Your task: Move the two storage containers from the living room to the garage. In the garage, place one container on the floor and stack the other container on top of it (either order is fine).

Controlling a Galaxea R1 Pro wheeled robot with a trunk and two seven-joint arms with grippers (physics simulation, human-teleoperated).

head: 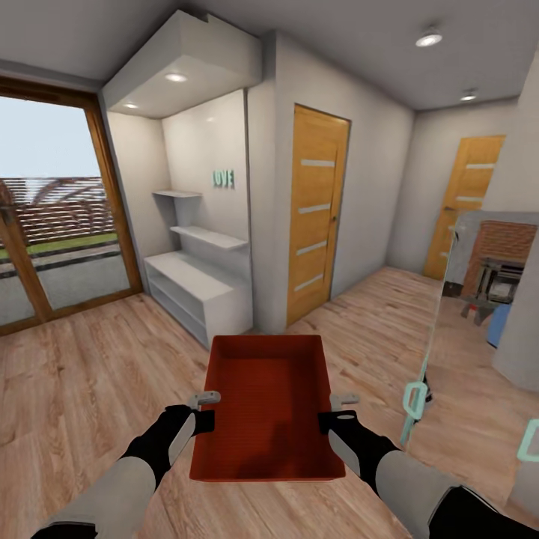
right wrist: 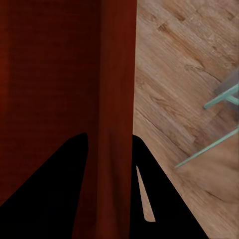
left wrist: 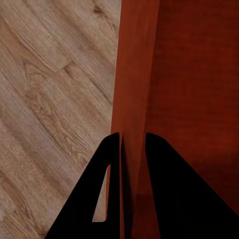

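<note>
I am in a hallway with a light wood plank floor [head: 90, 374], a white shelf unit [head: 196, 288] in an alcove ahead-left and two wooden doors [head: 317, 213] beyond, so this looks like the carrying leg toward the garage. One storage container [head: 268, 408] hangs level above the planks, carried between both arms. My left gripper [head: 203, 410] pinches its left wall, one finger inside and one outside; my right gripper [head: 335, 412] clamps the right wall likewise. Next, I judge, I must drive on keeping both grips level and matched.
</note>
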